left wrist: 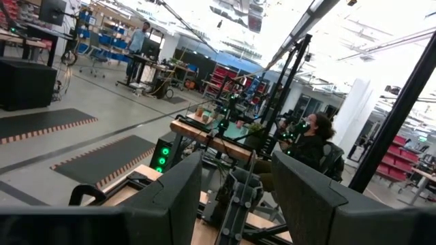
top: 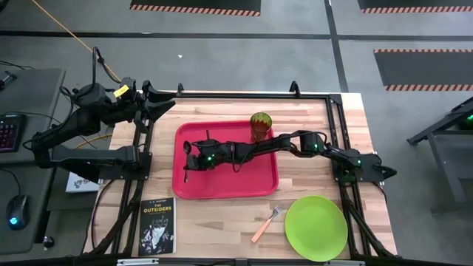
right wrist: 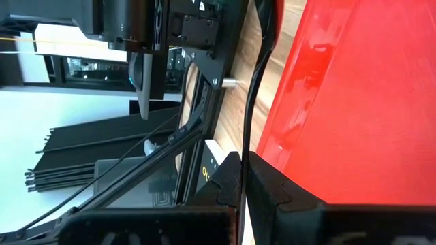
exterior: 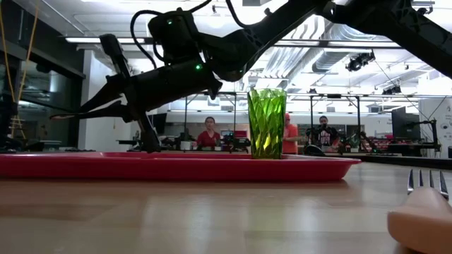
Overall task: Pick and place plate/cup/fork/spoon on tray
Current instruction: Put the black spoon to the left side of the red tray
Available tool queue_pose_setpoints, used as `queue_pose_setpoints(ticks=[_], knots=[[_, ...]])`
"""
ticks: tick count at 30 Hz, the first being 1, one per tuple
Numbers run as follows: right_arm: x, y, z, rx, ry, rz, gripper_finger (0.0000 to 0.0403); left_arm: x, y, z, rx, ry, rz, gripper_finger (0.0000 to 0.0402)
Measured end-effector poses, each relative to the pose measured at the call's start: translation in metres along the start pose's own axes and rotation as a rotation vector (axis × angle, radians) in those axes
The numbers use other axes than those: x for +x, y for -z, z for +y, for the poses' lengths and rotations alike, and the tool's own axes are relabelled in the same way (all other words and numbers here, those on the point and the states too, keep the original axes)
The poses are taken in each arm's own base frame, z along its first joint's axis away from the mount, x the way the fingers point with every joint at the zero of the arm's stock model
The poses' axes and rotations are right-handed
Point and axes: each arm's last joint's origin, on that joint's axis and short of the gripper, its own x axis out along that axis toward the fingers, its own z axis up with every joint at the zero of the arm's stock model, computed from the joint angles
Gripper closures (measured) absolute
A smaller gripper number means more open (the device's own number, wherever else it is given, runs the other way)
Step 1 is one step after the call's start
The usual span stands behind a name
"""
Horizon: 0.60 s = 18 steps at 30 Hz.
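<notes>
The red tray (top: 251, 185) lies mid-table. The olive-green cup (top: 260, 124) stands upright on the tray's far right corner and shows in the low view (exterior: 266, 123). My right gripper (top: 188, 158) reaches across the tray to its left part, shut on the dark spoon (top: 207, 136). The orange-handled fork (top: 266, 224) and the lime-green plate (top: 315, 227) lie on the table near the front right. My left gripper (top: 159, 100) is open and empty at the table's far left corner. My right gripper pinches the spoon's thin handle (right wrist: 251, 116) between its two fingers, which lie level, coming from the table's right and crossing the spoon. The spoon is nearly level. It is held up above the tray.
A black book (top: 157, 225) lies at the table's front left, beside the tray. A black metal frame (top: 332, 100) runs around the table's edges. People sit at benches far behind the table (exterior: 210, 132).
</notes>
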Motion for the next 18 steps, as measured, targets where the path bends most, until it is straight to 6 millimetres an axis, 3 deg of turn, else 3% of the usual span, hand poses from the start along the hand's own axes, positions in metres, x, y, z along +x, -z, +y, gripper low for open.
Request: queue_pose_setpoints(ticks=[10, 18], knots=[[0.0, 0.0, 0.0, 0.033, 0.005, -0.006, 0.0403, 0.0, 0.0, 0.0, 0.0, 0.005, 0.002, 0.0232], [-0.001, 0.002, -0.012, 0.097, 0.127, -0.011, 0.0403, 0.0, 0.0, -0.001, -0.028, 0.024, 0.01, 0.0232]])
